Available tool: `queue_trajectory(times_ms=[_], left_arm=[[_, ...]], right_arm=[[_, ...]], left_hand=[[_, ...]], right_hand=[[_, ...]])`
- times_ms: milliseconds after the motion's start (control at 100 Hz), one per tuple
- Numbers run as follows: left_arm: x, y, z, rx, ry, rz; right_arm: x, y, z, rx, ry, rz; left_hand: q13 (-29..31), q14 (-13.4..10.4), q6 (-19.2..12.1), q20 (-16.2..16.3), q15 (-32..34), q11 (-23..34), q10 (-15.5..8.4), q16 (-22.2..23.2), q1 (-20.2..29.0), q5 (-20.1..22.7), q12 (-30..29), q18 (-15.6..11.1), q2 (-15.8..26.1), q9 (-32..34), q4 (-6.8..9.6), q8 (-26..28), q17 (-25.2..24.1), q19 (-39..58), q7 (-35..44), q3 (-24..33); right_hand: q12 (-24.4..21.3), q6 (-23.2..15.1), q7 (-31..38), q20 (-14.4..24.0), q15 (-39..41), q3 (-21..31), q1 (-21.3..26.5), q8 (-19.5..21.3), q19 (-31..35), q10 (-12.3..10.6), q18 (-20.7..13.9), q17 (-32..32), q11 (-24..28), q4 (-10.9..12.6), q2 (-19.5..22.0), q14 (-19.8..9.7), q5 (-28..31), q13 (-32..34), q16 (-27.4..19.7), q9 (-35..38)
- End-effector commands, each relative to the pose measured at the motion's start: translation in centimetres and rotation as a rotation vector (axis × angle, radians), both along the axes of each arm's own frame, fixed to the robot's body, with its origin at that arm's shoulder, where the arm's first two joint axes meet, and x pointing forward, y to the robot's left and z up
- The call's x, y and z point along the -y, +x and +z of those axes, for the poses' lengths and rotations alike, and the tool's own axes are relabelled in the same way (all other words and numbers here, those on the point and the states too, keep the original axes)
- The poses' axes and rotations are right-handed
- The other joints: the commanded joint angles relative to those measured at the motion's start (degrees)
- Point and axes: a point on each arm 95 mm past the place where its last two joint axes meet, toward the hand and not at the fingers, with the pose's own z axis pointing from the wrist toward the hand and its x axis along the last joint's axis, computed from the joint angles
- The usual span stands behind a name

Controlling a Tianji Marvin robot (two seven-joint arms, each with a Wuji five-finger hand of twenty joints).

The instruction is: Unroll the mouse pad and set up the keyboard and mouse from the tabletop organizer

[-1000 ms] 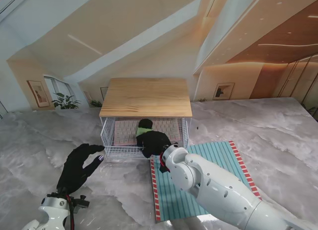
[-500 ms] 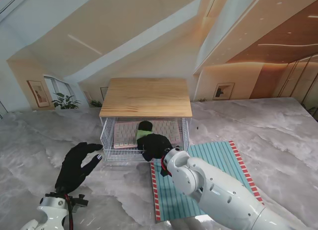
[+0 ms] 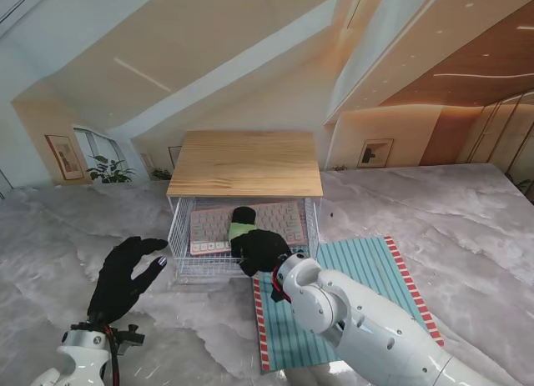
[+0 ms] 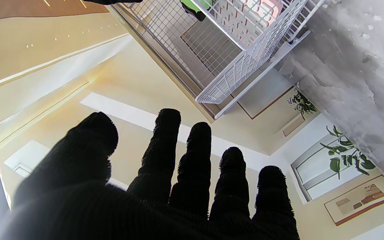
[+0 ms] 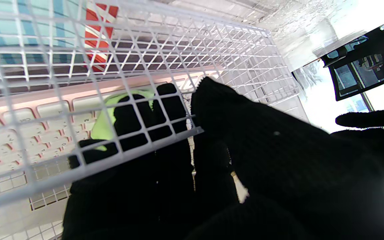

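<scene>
Your right hand (image 3: 260,250) has its fingers (image 5: 165,96) hooked through the front mesh of the wire drawer (image 3: 188,254), thumb on the outer face of the wire, so it is clamped on the drawer front, not on any device. Drawer sits partly out from under the wood-topped organizer (image 3: 245,162). Step in hand, as I judge it: slide the drawer out enough to reach inside. Pull straight toward yourself and level; a sideways tug could rack the drawer on its rails or shift the organizer. Release cleanly, fingers can snag in the mesh.

Your left hand (image 3: 125,276) hangs above the table left of the drawer, fingers spread, holding nothing. Use it to brace the organizer if it slides.

Keyboard (image 3: 263,219): pink frame, pale keys, lying flat in the drawer. Mouse (image 3: 242,228): lime green and black, resting on the keyboard just behind your right fingers; small, smooth, likely to slip off if the drawer jerks. Mouse pad (image 3: 367,278): teal striped, red-and-white edging, already flat on the table, your right arm over its left part.
</scene>
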Motion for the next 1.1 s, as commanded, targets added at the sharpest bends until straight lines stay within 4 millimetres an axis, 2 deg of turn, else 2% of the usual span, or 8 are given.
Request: queue_trajectory(times_ms=[0, 850, 990, 1090], left_arm=[[0.4, -0.2, 0.1, -0.002, -0.006, -0.015], [0.6, -0.3, 0.1, -0.004, -0.008, -0.018], [0.6, -0.3, 0.2, -0.002, -0.008, -0.018], [0.6, -0.3, 0.2, -0.003, -0.007, -0.017]], right_arm=[[-0.4, -0.9, -0.6, -0.020, -0.007, 0.022], [-0.2, -1.9, -0.7, -0.011, 0.012, 0.016], [-0.1, -2.0, -0.6, -0.002, 0.016, 0.011], [0.0, -2.1, -0.5, -0.003, 0.026, 0.009]], left_hand=[[-1.9, -1.9, -0.2, 0.4, -0.5, -0.3, -0.3, 0.0, 0.1, -0.7, -0.8, -1.7, 0.3, -1.1, 1.21, -0.7, -0.6, -0.9, -1.0, -1.1], [-1.9, -2.0, -0.2, 0.5, -0.6, -0.3, -0.3, -0.1, 0.2, -0.6, -0.8, -1.8, 0.3, -1.1, 1.23, -0.7, -0.6, -1.1, -1.0, -1.2], [-1.9, -1.9, -0.2, 0.5, -0.6, -0.3, -0.4, 0.0, 0.1, -0.6, -0.8, -1.7, 0.3, -1.1, 1.24, -0.7, -0.6, -1.1, -1.0, -1.2], [-2.0, -1.8, -0.2, 0.6, -0.6, -0.3, -0.3, -0.1, 0.2, -0.6, -0.8, -1.7, 0.3, -1.1, 1.24, -0.7, -0.5, -1.1, -1.0, -1.1]], right_hand=[[0.8, -1.5, 2.3, 3.3, 4.5, -0.1, 2.3, 1.0, 10.2, 2.5, -5.5, 3.1, 0.6, -0.4, -1.4, 1.8, 3.1, 3.3, 2.1, 1.7], [1.2, -1.3, 2.1, 3.2, 4.5, 0.0, 1.6, 1.0, 11.0, 2.7, -5.6, 3.9, 0.5, -0.4, -1.7, 1.6, 3.3, 3.9, 3.9, 2.0], [0.9, -1.3, 1.6, 3.1, 3.8, -0.3, -0.2, 0.7, 10.7, 2.5, -5.5, 3.0, -0.1, -0.6, -2.5, 1.6, 2.6, 3.0, 4.3, 1.2], [0.7, -1.2, 0.6, 3.0, 1.7, 0.0, -3.8, 0.1, 9.5, 2.3, -4.8, 0.6, -0.8, -0.5, -3.6, 1.9, 1.6, 1.2, 4.8, -0.5]])
